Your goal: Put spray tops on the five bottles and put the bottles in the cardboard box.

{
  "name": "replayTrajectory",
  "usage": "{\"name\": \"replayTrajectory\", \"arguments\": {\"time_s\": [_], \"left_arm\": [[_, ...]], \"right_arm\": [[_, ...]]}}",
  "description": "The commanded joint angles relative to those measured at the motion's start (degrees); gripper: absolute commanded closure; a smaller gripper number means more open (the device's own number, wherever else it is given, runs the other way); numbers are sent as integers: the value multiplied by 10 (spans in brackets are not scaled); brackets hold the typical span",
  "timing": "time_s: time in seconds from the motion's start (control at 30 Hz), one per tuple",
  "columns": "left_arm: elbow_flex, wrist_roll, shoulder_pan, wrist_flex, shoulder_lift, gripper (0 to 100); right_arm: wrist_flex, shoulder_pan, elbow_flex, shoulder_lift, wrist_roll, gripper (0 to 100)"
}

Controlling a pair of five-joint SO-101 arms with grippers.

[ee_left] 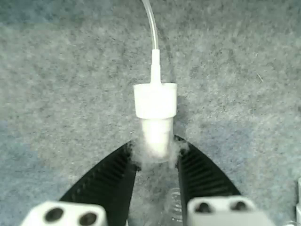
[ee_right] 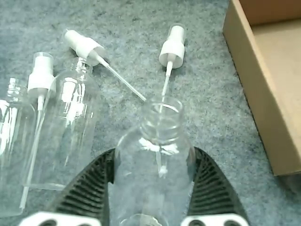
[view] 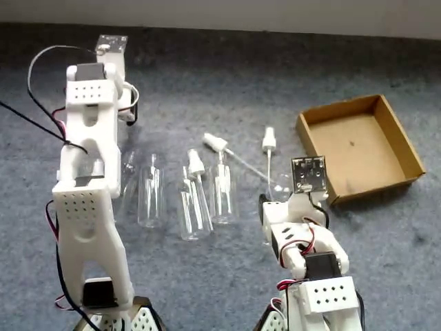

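Hidden parts first. In the high view the left arm (view: 89, 158), running up the left side of the frame, lies over the leftmost bottle (view: 128, 169) of the row, so I see only a strip of its wall. The right arm (view: 303, 241), lower centre-right, covers the base of the bottle it holds. Materials: short-piled grey carpet (view: 207, 276); glossy, transparent, cylindrical bottles with ridged necks; white plastic spray tops with thin translucent tubes; a shallow, matte brown cardboard box (view: 365, 152) at the right of the high view. The left gripper (ee_left: 155, 151) has its ribbed black jaws drawn narrow, pressing both sides of the head of a spray top (ee_left: 155, 106) above the carpet, tube pointing away from the camera. A bottle's clear neck shows between the jaws, on the carpet beyond them. The right gripper (ee_right: 154, 160) stands moderately wide, clamped on the shoulders of a clear bottle (ee_right: 153, 181) just left of the box. The tube of a second spray top (ee_right: 171, 44) lies on the carpet behind the bottle and shows through it, its collar well short of the neck.
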Motion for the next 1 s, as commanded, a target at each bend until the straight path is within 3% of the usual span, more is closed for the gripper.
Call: {"name": "replayTrajectory", "arguments": {"time_s": [0.0,0.2,0.27,0.5,0.7,0.97], "left_arm": [[-148,-8,-20,103,-11,982],[-214,-219,-44,145,-11,986],[-214,-260,-61,146,-11,986],[-214,-281,-145,148,-40,983],[-206,-293,-160,148,-115,986],[7,-411,-146,147,-284,983]], "right_arm": [[-14,5,-1,-8,-2,961],[-14,5,-1,-8,-2,961],[-14,5,-1,-8,-2,961],[-14,5,-1,-8,-2,961],[-14,5,-1,-8,-2,961],[-14,5,0,-8,-2,961]]}}
